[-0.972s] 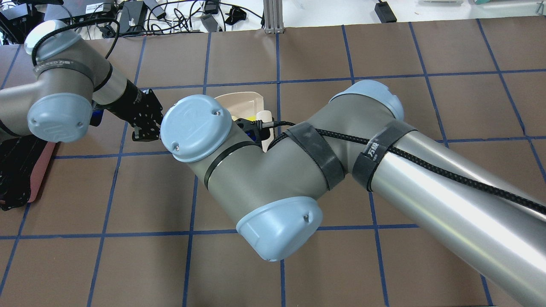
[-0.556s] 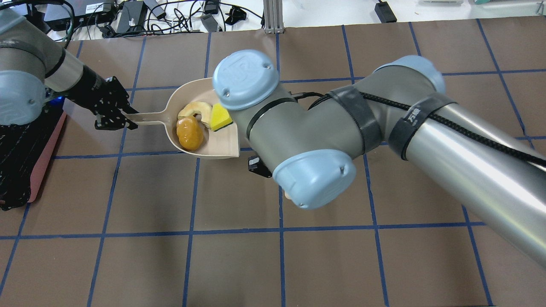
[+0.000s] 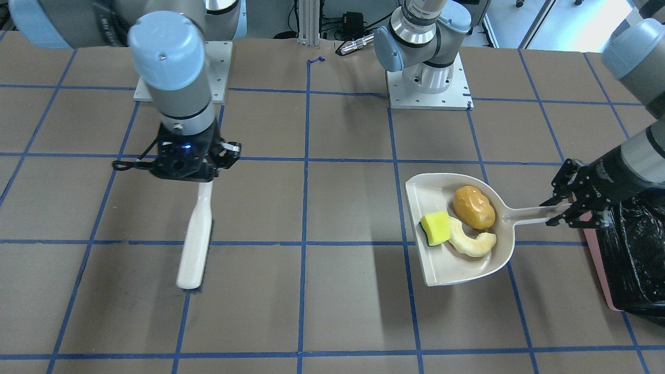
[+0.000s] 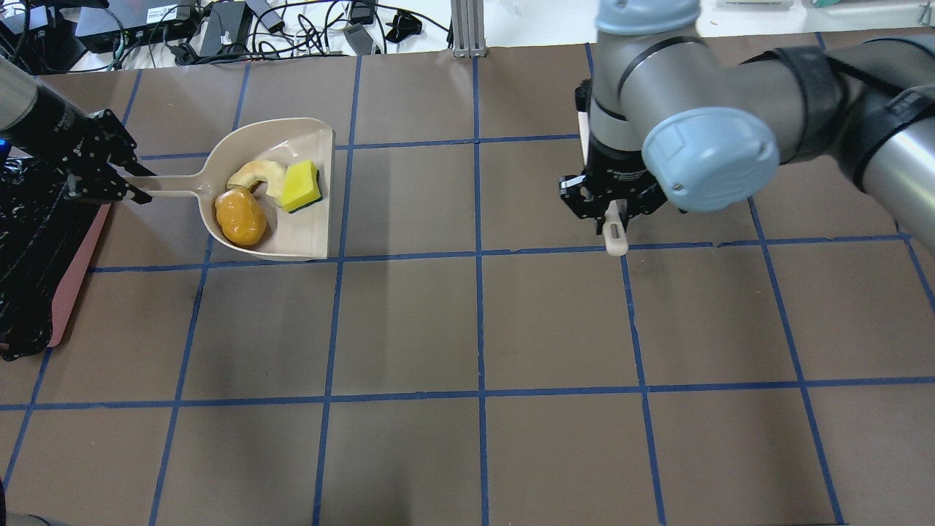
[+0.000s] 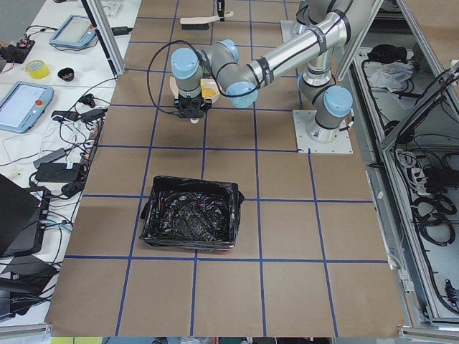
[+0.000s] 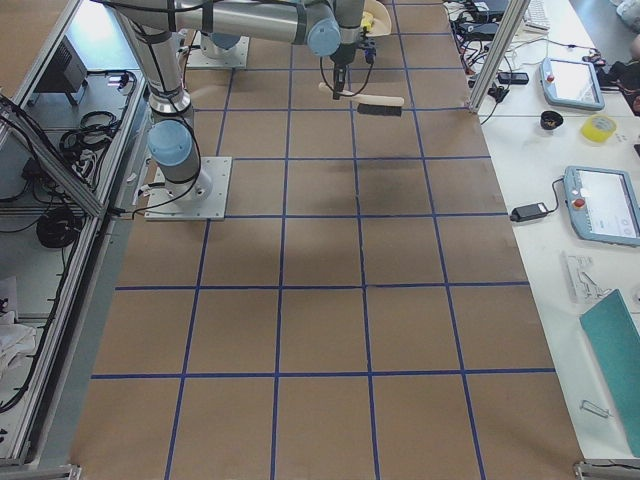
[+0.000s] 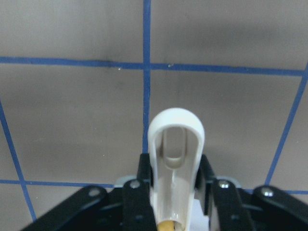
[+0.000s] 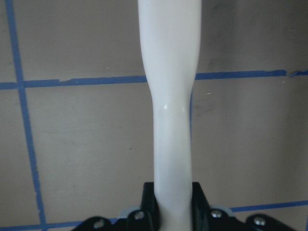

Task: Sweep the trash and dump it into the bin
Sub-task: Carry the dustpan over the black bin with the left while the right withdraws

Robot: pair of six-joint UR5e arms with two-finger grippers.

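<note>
The beige dustpan (image 4: 292, 234) holds all three scraps: a yellow wedge (image 4: 301, 186), a pale cream rind slice (image 4: 256, 175) and a golden-brown nugget (image 4: 239, 218). My left gripper (image 4: 120, 183) is shut on the dustpan handle (image 7: 174, 159), right beside the bin (image 4: 29, 256) with its black bag and pink wall. In the front-facing view the dustpan (image 3: 441, 270) sits just left of the bin (image 3: 634, 249). My right gripper (image 4: 612, 212) is shut on the white brush handle (image 8: 171, 120), far to the right of the dustpan. The brush (image 3: 195, 244) hangs over the table.
Cables and electronics lie along the table's far edge, with a metal post (image 4: 467, 29) at its middle. The arm bases (image 3: 428, 78) stand on the robot's side. The brown table has a blue tape grid.
My right arm has swung far to the right with the brush, uncovering the dustpan. My left arm has pulled the loaded dustpan left toward the bin.
</note>
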